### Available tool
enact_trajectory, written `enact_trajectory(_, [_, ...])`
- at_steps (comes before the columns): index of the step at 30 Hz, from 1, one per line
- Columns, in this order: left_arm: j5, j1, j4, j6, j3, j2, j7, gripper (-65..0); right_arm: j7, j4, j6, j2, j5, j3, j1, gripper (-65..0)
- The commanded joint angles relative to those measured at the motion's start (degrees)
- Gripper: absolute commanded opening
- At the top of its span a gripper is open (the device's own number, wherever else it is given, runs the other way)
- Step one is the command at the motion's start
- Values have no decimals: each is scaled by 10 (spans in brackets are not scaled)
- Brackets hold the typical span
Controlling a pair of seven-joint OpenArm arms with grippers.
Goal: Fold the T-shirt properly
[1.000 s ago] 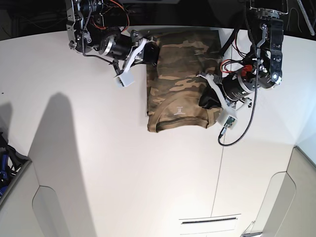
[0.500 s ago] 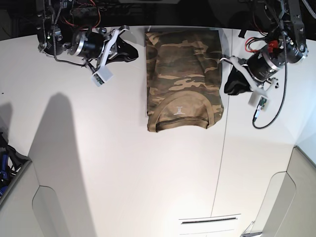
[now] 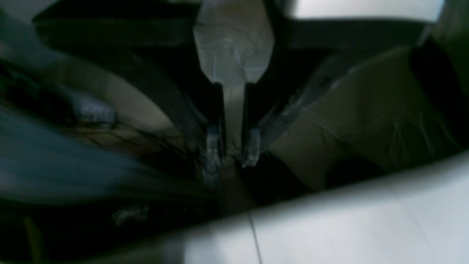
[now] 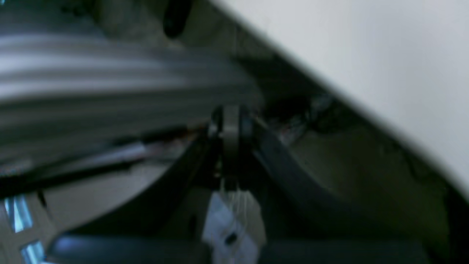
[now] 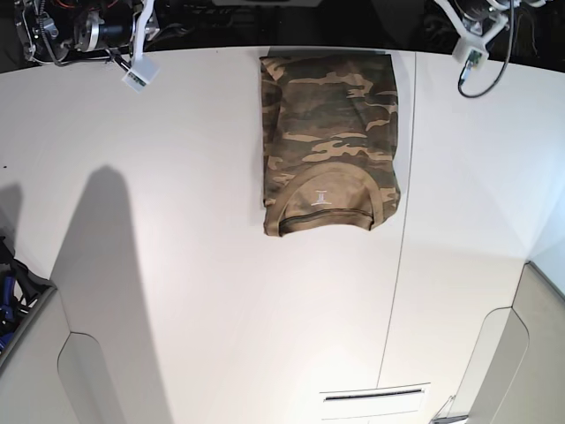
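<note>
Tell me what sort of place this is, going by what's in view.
Probably a robotics lab or test bench, not a home. A camouflage cloth T-shirt lies folded alone on a wide white tabletop with a seam, and two robot arms with exposed wiring and small cameras sit at the far corners, over a dark background.

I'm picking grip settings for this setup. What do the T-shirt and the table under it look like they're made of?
T-shirt: soft woven or knit cloth, matte camouflage print; it lies limp with small wrinkles and a ribbed collar. Table: hard, smooth white board, probably laminate, faintly glossy, with a thin seam between panels.
</note>
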Motion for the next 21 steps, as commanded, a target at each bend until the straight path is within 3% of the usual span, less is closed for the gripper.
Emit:
enact_trajectory(1, [-2, 26, 9, -17, -4, -4, -6, -559, 2, 9, 3, 10, 15, 0, -12, -650])
enact_trajectory(5, [-14, 81, -4, -58, -3, -22, -9, -559, -9, 8, 3, 19, 14, -17, -52, -650])
enact_trajectory(10, [-21, 100, -69, -59, -2, -69, -15, -559, -8, 2, 3, 19, -26, -82, -90, -650])
enact_trajectory(14, [-20, 99, -168, -57, 18, -92, -92, -559, 1, -31, 2, 19, -96, -160, -97, -650])
enact_trajectory(17, [-2, 89, -245, -58, 59, -101, -153, -559, 53, -68, 2, 18, -161, -209, -97, -650])
enact_trajectory(21, [24, 26, -358, -57, 132, -102, -162, -559, 150, -131, 2, 5, -281, -250, -97, -650])
